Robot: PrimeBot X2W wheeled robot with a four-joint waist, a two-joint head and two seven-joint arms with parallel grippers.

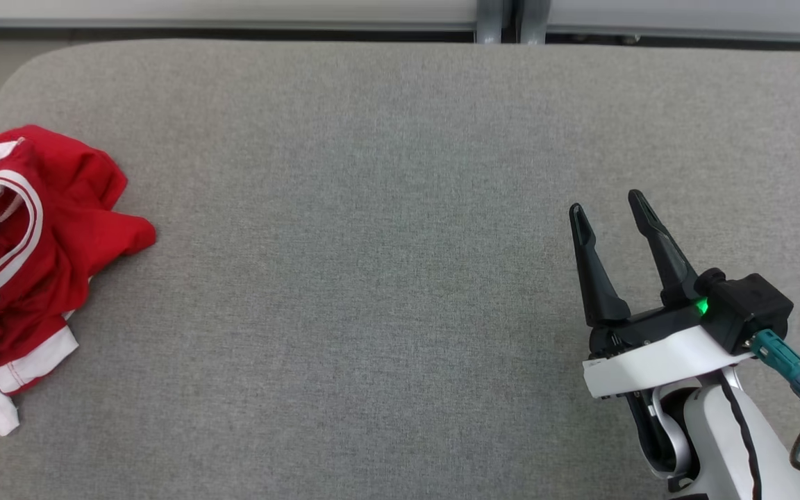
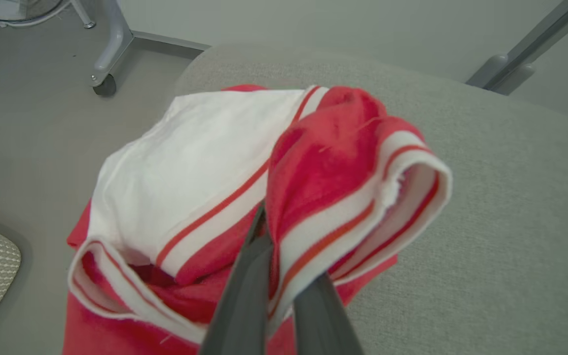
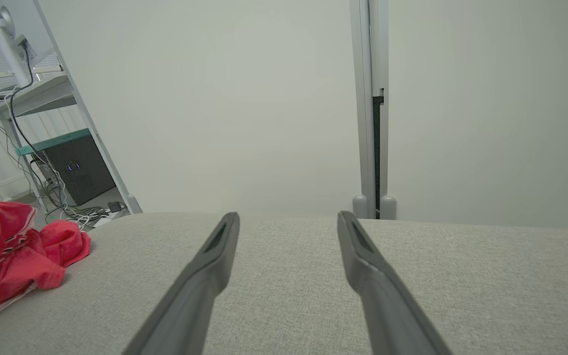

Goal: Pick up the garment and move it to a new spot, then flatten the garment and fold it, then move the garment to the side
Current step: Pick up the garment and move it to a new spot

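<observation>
The garment (image 1: 46, 243) is a crumpled red piece with white bands and red stripes, heaped at the left edge of the grey padded table (image 1: 386, 278). In the left wrist view my left gripper (image 2: 276, 246) is shut on a fold of the garment (image 2: 323, 197), the white striped hem pinched between its dark fingers (image 2: 244, 296). A bit of its pale wrist shows at the far left of the head view. My right gripper (image 1: 605, 208) rests open at the lower right, well away from the cloth, and the right wrist view shows its fingers (image 3: 215, 266) spread over bare fabric with the garment (image 3: 13, 251) far left.
The table's left corner is rounded, and the floor lies beyond it with a wheeled stand leg (image 2: 104, 84). Metal posts (image 3: 369, 108) rise behind the far edge. A shelf with cables and a dark box (image 3: 74, 170) stands off to the far left.
</observation>
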